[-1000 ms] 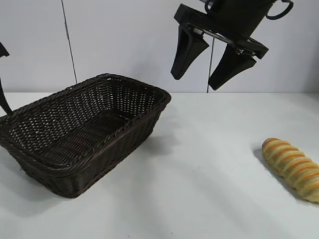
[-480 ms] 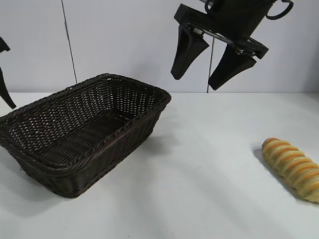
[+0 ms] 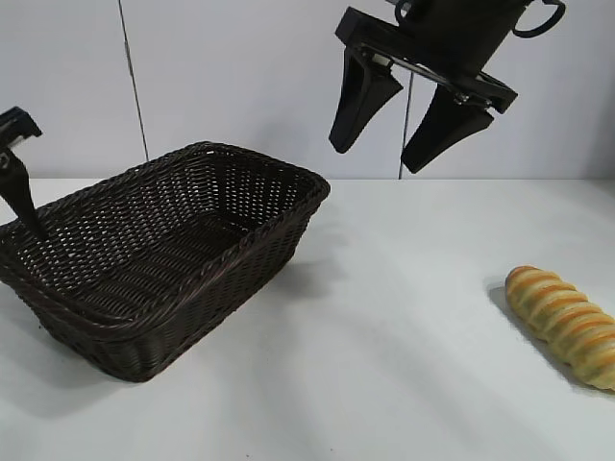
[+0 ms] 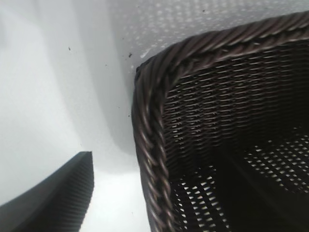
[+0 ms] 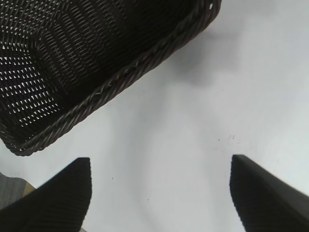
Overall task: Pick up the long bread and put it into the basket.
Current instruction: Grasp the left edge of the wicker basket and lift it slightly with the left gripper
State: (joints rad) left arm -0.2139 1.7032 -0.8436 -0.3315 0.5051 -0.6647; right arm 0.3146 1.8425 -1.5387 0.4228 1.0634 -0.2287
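Observation:
The long bread (image 3: 565, 325), golden-yellow with orange-brown ridges, lies on the white table at the near right, partly cut off by the frame edge. The dark brown wicker basket (image 3: 231, 252) stands at the left and holds nothing. My right gripper (image 3: 377, 158) hangs open and empty high above the table's middle, to the right of the basket and far from the bread. My left gripper (image 3: 21, 192) is at the basket's left corner. In the left wrist view (image 4: 159, 193) it is open, with one finger (image 4: 58, 193) outside the braided rim (image 4: 147, 145). The bread shows in neither wrist view.
The right wrist view shows the basket's near-right corner (image 5: 116, 82) and bare white table (image 5: 193, 145) below the open fingers (image 5: 63, 193). A white wall stands behind the table.
My left gripper has moved in from the left edge to the basket's left corner. The right gripper, bread and basket have not moved.

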